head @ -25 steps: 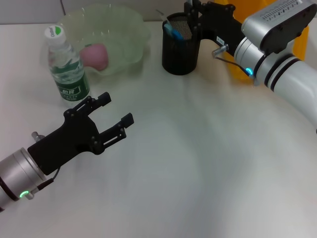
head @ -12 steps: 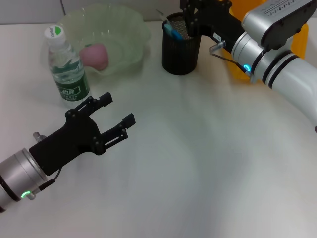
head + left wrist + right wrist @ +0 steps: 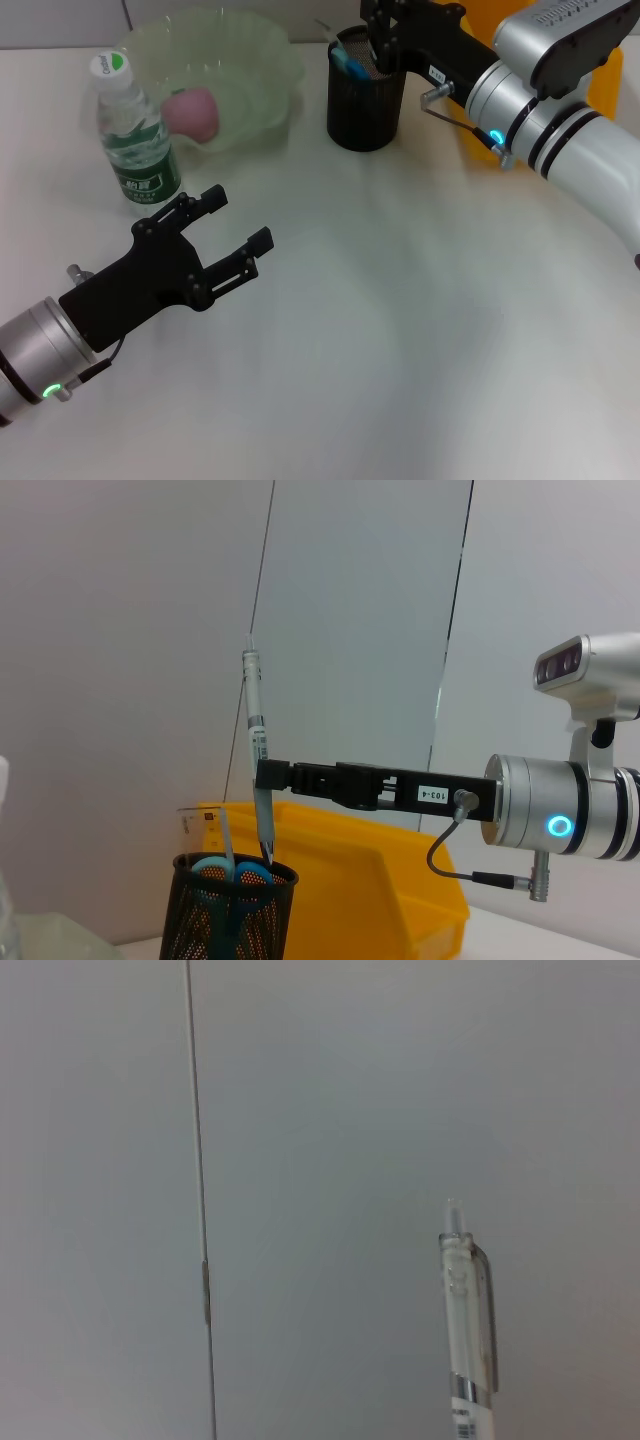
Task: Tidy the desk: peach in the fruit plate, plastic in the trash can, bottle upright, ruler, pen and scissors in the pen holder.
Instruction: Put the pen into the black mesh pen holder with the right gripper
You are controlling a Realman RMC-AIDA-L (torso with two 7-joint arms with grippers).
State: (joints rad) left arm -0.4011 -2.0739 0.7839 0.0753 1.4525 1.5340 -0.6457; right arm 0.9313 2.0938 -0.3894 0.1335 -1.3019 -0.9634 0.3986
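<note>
My right gripper (image 3: 379,32) hovers over the black mesh pen holder (image 3: 365,100). It is shut on a clear pen (image 3: 255,730), held upright with its lower tip at the holder's mouth. The pen's top shows in the right wrist view (image 3: 468,1330). Blue scissors handles (image 3: 347,62) and a clear ruler (image 3: 222,835) stand in the holder (image 3: 235,915). The pink peach (image 3: 193,112) lies in the green fruit plate (image 3: 283,62). The water bottle (image 3: 135,135) stands upright beside the plate. My left gripper (image 3: 237,220) is open and empty, low over the table near the bottle. The bottle is plastic.
A yellow bin (image 3: 603,85) stands behind my right arm, right of the pen holder; it also shows in the left wrist view (image 3: 350,880). The white table (image 3: 400,330) spreads across the middle and front.
My right gripper has lifted slightly with the pen above the pen holder. The left arm has barely moved.
</note>
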